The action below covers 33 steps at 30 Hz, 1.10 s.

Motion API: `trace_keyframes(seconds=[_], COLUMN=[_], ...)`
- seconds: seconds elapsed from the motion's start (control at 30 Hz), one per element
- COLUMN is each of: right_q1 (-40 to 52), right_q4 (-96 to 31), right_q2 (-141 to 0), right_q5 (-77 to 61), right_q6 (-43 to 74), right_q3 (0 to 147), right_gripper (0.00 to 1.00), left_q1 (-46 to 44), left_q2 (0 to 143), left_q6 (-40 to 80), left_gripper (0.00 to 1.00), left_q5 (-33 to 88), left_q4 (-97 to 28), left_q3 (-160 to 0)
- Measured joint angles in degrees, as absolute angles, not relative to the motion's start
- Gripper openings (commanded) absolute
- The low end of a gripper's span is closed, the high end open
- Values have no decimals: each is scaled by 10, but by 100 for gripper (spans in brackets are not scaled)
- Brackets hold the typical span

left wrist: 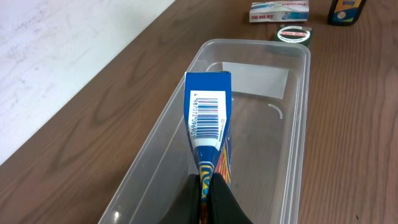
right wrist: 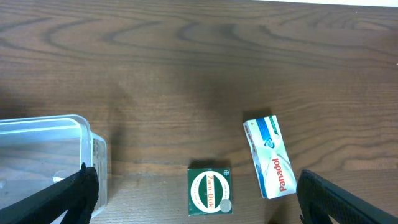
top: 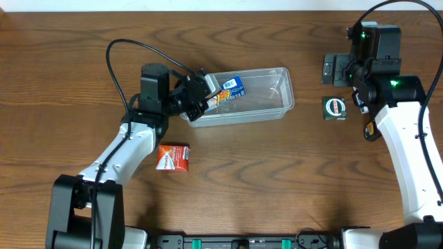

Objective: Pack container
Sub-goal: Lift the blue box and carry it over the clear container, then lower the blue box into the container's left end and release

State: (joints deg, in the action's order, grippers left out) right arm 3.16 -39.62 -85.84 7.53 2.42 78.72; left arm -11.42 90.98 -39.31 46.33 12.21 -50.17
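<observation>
Firstly, overhead: where does the container [top: 268,100] lie? (Reader)

Mid-table [top: 228,194], long side running across the view. The left gripper [top: 208,97] reaches over its left end, clenched on a blue box [top: 232,88] held within the rim. A red box [top: 173,157] lies outside, near the left arm. The right gripper [top: 337,69] stands well apart at far right, jaws spread and holding nothing, with a green box [top: 335,108] near it. (Legend)

Left wrist? (Reader)

Fingers [left wrist: 219,202] pinch the near end of the blue box [left wrist: 208,121]. Its barcoded end points along the container [left wrist: 303,99]. Whether that end touches the floor cannot be told. Beyond the far wall lie the green box [left wrist: 292,34] and a white box [left wrist: 280,10]. (Legend)

Right wrist? (Reader)

Fingers [right wrist: 65,198] sit at the lower corners, wide apart, with nothing gripped. A container corner [right wrist: 59,123] shows at left. The green box [right wrist: 209,191] and the white box [right wrist: 270,157], marked Panadol, lie on the table between the fingers, apart from the container. (Legend)
</observation>
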Motion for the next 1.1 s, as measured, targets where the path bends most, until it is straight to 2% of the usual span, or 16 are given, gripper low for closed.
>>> trace_keyframes(seconds=[1.0, 1.03, 1.07, 1.1], right_q1=[32, 32, 32, 32], right_q4=[-396, -396, -396, -396], right_q2=[-858, -858, -858, -858], right_q5=[75, 75, 75, 75], right_q6=[24, 24, 24, 24], right_q3=[787, 787, 787, 787], right_gripper=[99, 99, 99, 99], left_q1=[-156, -156, -156, -156], left_q2=[926, 926, 926, 926], left_q6=[-395, -395, -397, -401], left_gripper=[7, 9, 25, 36], left_q5=[463, 463, 463, 462], left_q4=[75, 75, 74, 74], left_q3=[-502, -502, -502, -502])
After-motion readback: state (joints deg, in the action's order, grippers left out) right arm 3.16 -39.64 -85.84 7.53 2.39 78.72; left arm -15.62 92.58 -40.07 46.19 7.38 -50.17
